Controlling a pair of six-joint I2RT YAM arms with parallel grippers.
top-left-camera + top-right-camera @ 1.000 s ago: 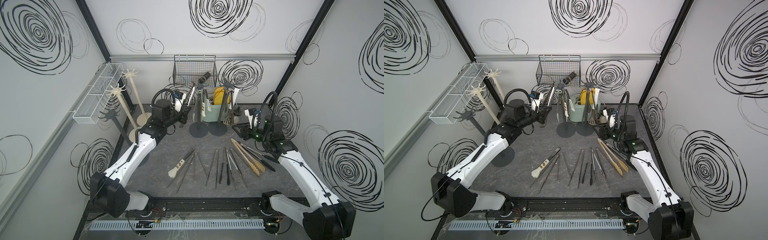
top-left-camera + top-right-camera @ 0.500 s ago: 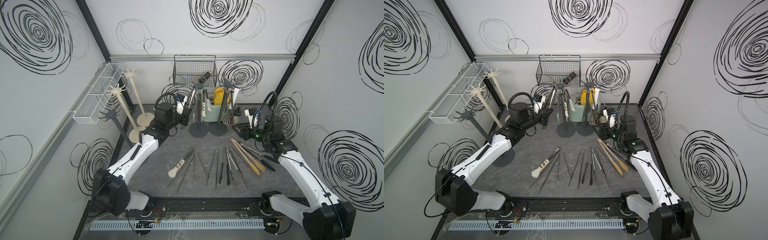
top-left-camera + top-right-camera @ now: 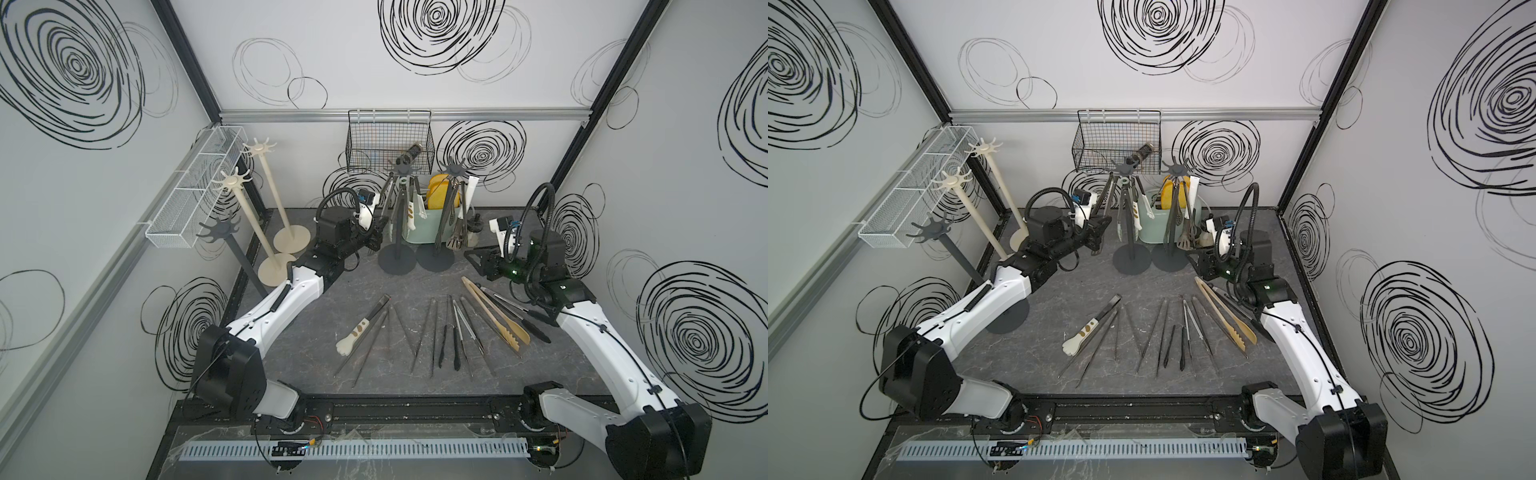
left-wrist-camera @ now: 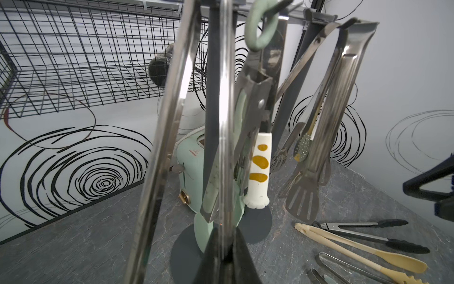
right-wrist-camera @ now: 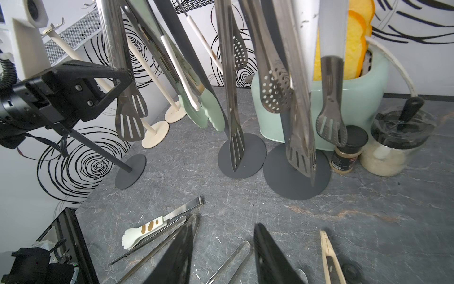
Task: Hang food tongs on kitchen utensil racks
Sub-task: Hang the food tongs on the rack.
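Note:
My left gripper (image 3: 376, 239) (image 4: 224, 242) is shut on one arm of steel food tongs (image 4: 224, 123) (image 3: 388, 199). These hang beside the pole of a dark grey utensil rack (image 3: 402, 168), their top out of the left wrist view. That rack and the dark one next to it (image 3: 453, 169) carry several tongs. Two cream racks (image 3: 237, 183) and a third dark rack (image 3: 218, 228) stand empty at the left. Several tongs lie on the table, among them a wooden pair (image 3: 494, 313) and a cream-headed pair (image 3: 357, 332). My right gripper (image 3: 469, 254) (image 5: 222, 230) hovers open and empty above them.
A mint toaster (image 3: 428, 226) with yellow bread stands behind the two dark racks. Spice jars (image 5: 346, 152) sit to its right. A black wire basket (image 3: 388, 141) hangs on the back wall, and a white mesh basket (image 3: 195, 191) hangs on the left wall.
My left arm has shifted a little toward the dark rack, still holding the steel tongs. The right arm has not moved.

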